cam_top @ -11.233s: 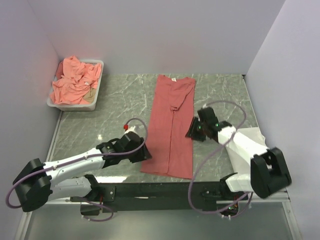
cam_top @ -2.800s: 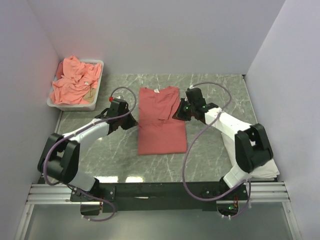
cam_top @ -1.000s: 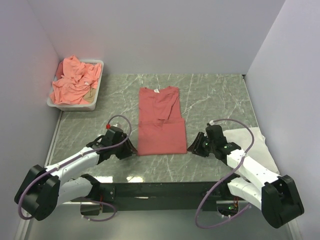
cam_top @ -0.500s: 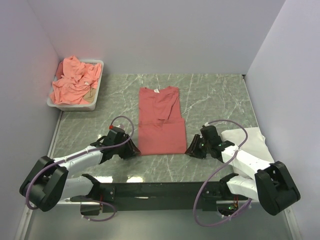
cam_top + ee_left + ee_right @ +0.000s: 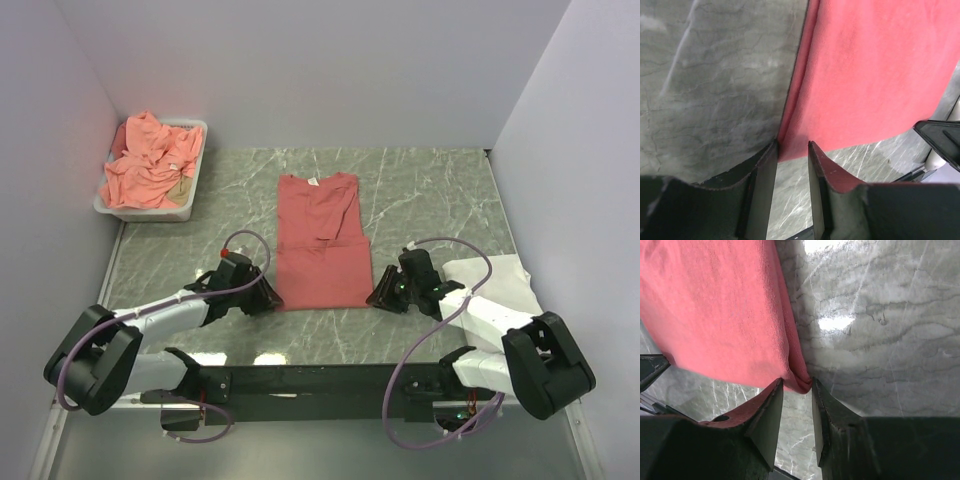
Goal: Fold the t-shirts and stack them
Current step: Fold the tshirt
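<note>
A coral-red t-shirt (image 5: pixel 320 240) lies folded into a rectangle in the middle of the marble table, white neck label at its far end. My left gripper (image 5: pixel 268 297) is at its near left corner. In the left wrist view the jaws (image 5: pixel 792 145) stand open, with that corner of the t-shirt (image 5: pixel 875 75) just between the tips. My right gripper (image 5: pixel 377 297) is at the near right corner. In the right wrist view its jaws (image 5: pixel 797 382) are closing on the rolled corner of the t-shirt (image 5: pixel 715 305). A white folded garment (image 5: pixel 505 285) lies by the right arm.
A white tray (image 5: pixel 196 175) at the far left holds a heap of salmon-pink t-shirts (image 5: pixel 150 165). Walls close in at the left, back and right. The black frame rail (image 5: pixel 320 380) runs along the near table edge.
Both grippers have slid inward along the near edge to the folded t-shirt's two near corners. The left jaws have narrowed. The t-shirt has not moved.
</note>
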You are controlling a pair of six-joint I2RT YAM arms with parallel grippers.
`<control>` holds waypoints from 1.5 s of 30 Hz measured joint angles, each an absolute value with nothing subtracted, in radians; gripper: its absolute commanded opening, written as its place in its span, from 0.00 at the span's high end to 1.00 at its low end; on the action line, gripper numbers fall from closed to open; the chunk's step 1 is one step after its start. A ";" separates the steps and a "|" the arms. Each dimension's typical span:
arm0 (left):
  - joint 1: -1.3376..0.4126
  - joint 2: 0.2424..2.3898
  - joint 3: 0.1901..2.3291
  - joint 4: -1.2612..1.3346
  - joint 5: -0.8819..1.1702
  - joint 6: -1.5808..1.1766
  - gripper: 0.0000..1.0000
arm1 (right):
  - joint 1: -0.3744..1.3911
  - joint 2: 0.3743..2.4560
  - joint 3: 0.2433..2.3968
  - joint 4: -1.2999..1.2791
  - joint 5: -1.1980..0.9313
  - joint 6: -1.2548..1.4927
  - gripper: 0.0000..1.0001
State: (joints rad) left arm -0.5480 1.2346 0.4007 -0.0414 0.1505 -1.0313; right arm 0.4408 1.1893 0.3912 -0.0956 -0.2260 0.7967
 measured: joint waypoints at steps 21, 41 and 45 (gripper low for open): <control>-0.618 1.226 0.404 -0.071 0.100 -1.101 0.99 | 0.441 1.169 0.385 -0.096 -0.231 0.794 1.00; -0.879 0.716 0.300 -0.309 -0.011 -1.261 0.99 | 0.517 0.584 0.241 -0.366 -0.249 0.807 1.00; -0.931 0.635 0.286 -0.340 -0.042 -1.299 0.99 | 0.533 0.479 0.241 -0.446 -0.244 0.817 1.00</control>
State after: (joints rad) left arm -0.9310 0.6350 0.2863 -0.3405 -0.0422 -1.2995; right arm 0.5331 0.4786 0.2409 -0.4458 -0.2443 0.8165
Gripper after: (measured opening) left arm 0.021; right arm 0.009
